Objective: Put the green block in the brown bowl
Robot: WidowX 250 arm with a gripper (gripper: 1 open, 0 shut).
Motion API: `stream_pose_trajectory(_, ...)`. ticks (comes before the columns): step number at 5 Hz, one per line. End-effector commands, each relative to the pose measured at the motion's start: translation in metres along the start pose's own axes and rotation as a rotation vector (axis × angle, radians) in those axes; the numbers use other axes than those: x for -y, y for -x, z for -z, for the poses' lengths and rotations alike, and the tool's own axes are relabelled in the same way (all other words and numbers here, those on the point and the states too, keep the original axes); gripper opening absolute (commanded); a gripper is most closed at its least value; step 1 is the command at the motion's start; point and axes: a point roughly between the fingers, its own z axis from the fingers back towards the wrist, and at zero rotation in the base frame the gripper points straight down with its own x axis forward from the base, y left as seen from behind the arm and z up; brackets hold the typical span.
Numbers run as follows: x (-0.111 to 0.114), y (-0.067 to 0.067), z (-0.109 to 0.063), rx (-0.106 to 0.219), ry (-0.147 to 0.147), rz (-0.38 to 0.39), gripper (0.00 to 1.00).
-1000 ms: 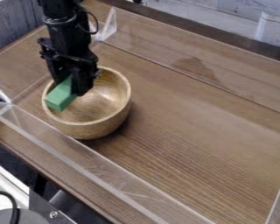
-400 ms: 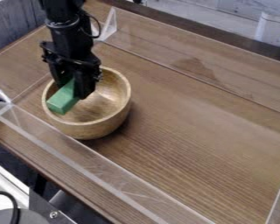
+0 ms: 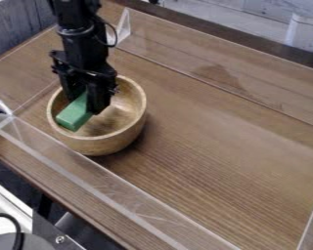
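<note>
- The black hand (image 3: 86, 96) points straight down over the left half of the brown bowl (image 3: 125, 133), its fingers reaching below the rim line into the hollow
- Its fingers are pinched tight on the green block (image 3: 75, 114) — the upper end of the block sits between them, while the rest sticks out below and toward the bowl's near-left side
- The green block hangs tilted, its long axis slanting down to the left; its lower end lies inside the bowl, close to the inner wall, though whether it touches the wood cannot be told from this angle
- The brown bowl is round, light wood with a thick rim and visible grain; it stands on the worktop (image 3: 211, 137) near the left end, upright
- The worktop is dark brown wood-grain board, bare across its middle and right part, with a faint darker smudge (image 3: 214, 70) toward the far side
- A clear plastic wall (image 3: 133, 210) runs along the near edge of the worktop and another along the far edge, so the surface is fenced in on those sides
- The black arm (image 3: 75, 24) rises from the hand up and out of the top of the view — its upper part is cut off
- A dark cable (image 3: 8, 227) curls in the bottom-left corner, outside the clear wall
</note>
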Motion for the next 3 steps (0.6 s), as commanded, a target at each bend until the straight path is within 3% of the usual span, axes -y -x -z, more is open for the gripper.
stream_pose_trajectory(1,-0.0006,-0.0089,-0.0095,0.037,-0.022,0.01,0.0)
stream_pose_trajectory(3,0.0026,-0.0127,-0.0077,0.03,-0.023,0.019,0.0)
